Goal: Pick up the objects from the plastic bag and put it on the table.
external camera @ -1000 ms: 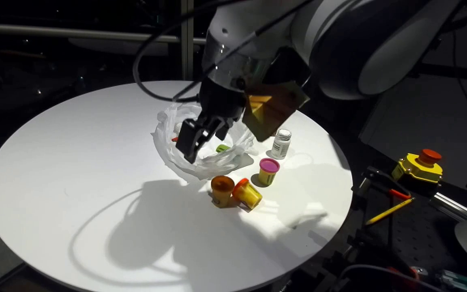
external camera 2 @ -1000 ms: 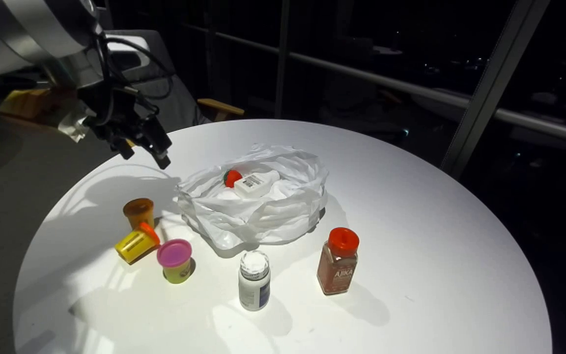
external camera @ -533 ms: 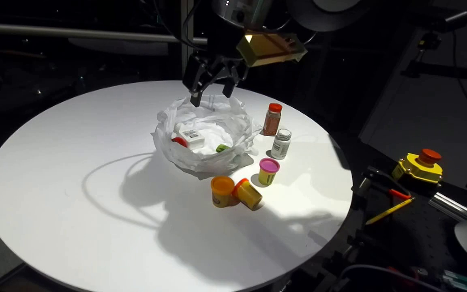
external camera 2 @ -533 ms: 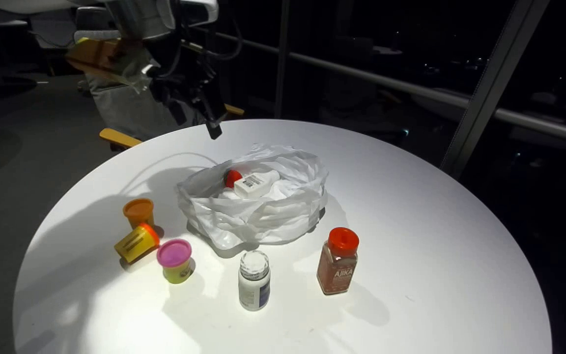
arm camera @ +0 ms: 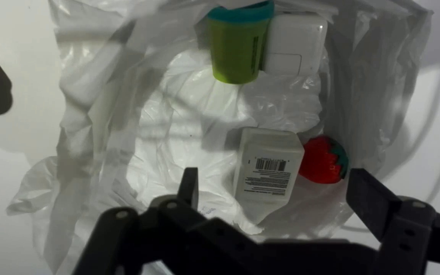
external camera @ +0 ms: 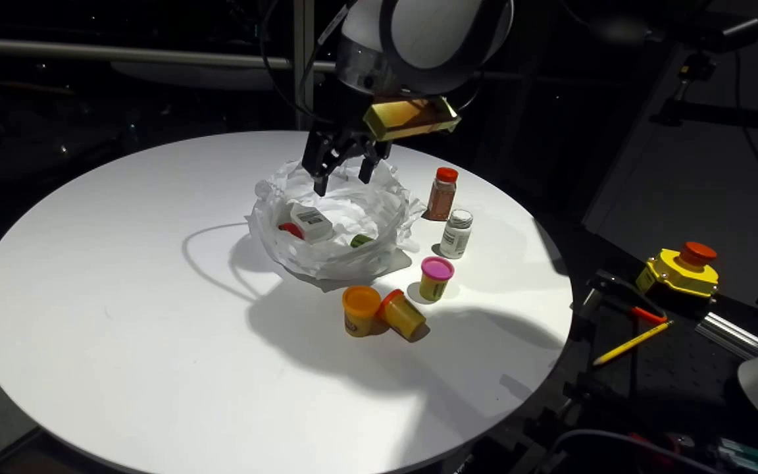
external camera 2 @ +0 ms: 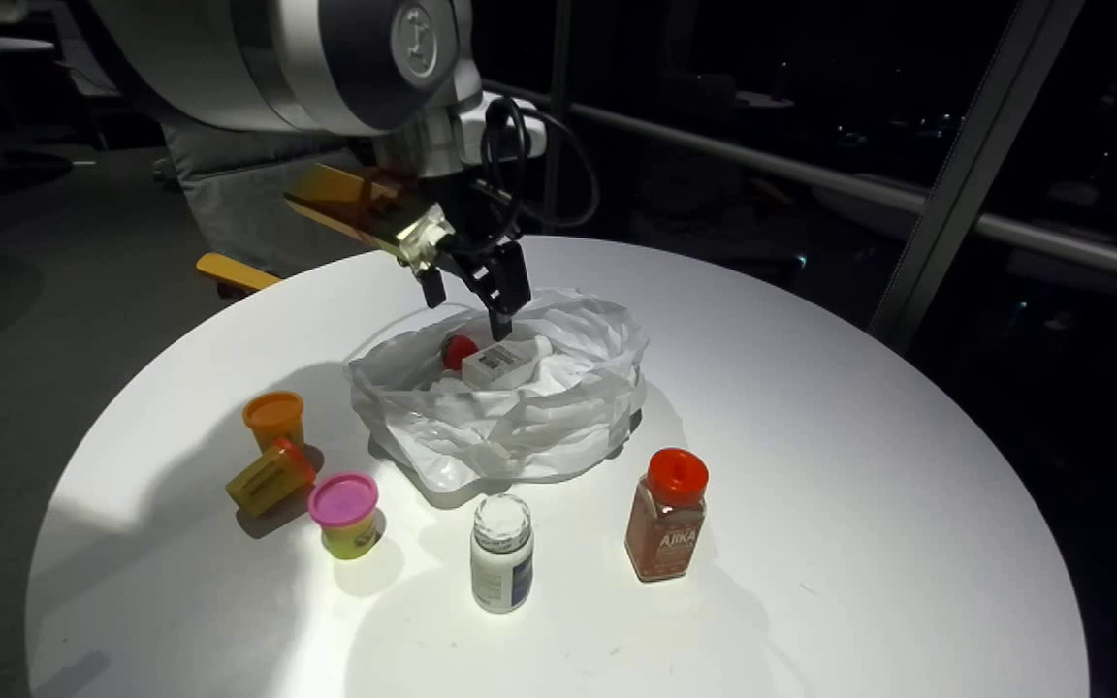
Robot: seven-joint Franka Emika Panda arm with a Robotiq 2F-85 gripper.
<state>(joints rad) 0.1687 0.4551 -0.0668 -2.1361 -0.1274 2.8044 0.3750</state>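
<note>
The gripper (arm camera: 272,187) hangs, jaws spread, empty; the white barcoded bottle (arm camera: 267,168) looks stiff, slick, probably light, contents hidden: pinch mid-body, clear of the plastic bag (external camera 2: 510,431).

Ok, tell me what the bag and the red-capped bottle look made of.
Bag: likely thin plastic film, slightly shiny, by its sharp crinkles and glints.
Bottle: clear glass or plastic; reddish contents seem to show through.
Cap: smooth, probably plastic, evenly red.
</note>
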